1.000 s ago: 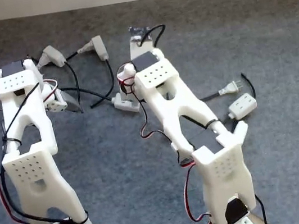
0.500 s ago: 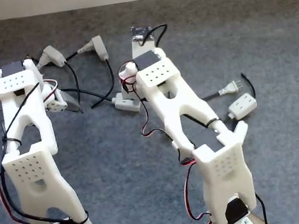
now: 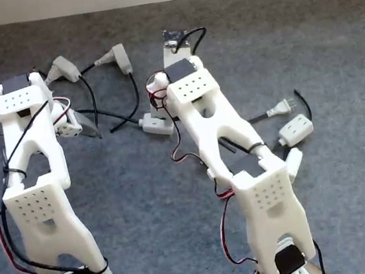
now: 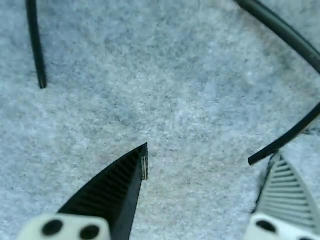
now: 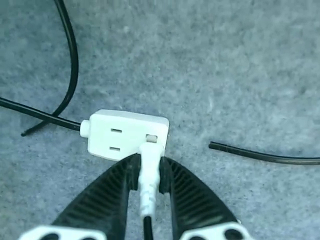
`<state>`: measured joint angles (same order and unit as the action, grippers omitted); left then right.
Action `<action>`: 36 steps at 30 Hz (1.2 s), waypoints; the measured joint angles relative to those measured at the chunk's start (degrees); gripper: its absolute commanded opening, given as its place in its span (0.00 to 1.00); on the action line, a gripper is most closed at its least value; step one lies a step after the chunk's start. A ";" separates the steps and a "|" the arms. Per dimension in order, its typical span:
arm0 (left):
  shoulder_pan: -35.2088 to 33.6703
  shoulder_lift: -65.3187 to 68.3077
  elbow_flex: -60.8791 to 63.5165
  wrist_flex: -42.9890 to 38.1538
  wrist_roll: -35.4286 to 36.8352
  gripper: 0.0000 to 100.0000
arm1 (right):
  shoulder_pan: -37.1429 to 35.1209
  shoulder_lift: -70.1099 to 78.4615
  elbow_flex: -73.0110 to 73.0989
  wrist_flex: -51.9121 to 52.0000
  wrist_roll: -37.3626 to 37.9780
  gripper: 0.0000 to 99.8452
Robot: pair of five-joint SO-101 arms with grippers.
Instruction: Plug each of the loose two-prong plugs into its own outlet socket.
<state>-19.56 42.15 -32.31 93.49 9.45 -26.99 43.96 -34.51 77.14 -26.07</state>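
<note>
White plug (image 5: 149,151) is touching socket block (image 5: 125,134) on grey carpet (image 4: 175,75) | right gripper (image 5: 149,161) is pinching plug | left gripper (image 4: 210,152) is hovering fingers spread, beside black cable (image 4: 295,45)

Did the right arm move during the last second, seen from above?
Yes. The right arm's wrist end drifted slightly right, toward the loose plug, which stayed put.

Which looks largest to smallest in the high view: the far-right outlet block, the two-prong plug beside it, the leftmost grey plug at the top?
1. The outlet block and the grey plug look alike. The grey one lies farther off, so they stay unranked.
2. The two-prong plug is smallest.
</note>
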 measured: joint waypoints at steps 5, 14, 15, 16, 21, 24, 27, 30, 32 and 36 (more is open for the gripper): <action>0.00 1.23 0.00 0.00 0.00 0.36 | -0.09 7.47 -10.55 7.30 0.97 0.01; 0.00 1.49 0.00 0.00 0.00 0.36 | 0.09 16.97 -26.99 17.41 2.73 0.01; 0.00 1.49 0.00 0.00 0.00 0.36 | 0.26 17.58 -28.40 18.90 2.90 0.01; 0.00 1.49 0.00 0.00 0.00 0.36 | 0.53 18.11 -29.27 20.31 3.43 0.01; 0.00 1.49 0.00 0.00 0.00 0.36 | 3.78 18.29 -29.19 21.45 7.91 0.01; 0.00 1.49 0.00 0.00 0.00 0.36 | 6.07 18.29 -28.04 21.54 8.70 0.01; 0.00 1.49 0.00 0.00 0.00 0.36 | 6.59 18.29 -27.96 21.54 8.79 0.01; 0.00 1.49 0.00 0.00 0.00 0.36 | 6.59 18.29 -27.96 21.54 10.02 0.01; 0.00 1.49 0.00 0.00 0.00 0.36 | 6.68 18.29 -27.96 21.54 11.25 0.01; 0.00 1.49 0.00 0.00 0.00 0.36 | 6.77 18.37 -28.48 21.54 11.87 0.01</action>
<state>-19.56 43.65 -32.31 93.49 9.45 -20.22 62.33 -62.99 98.68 -14.20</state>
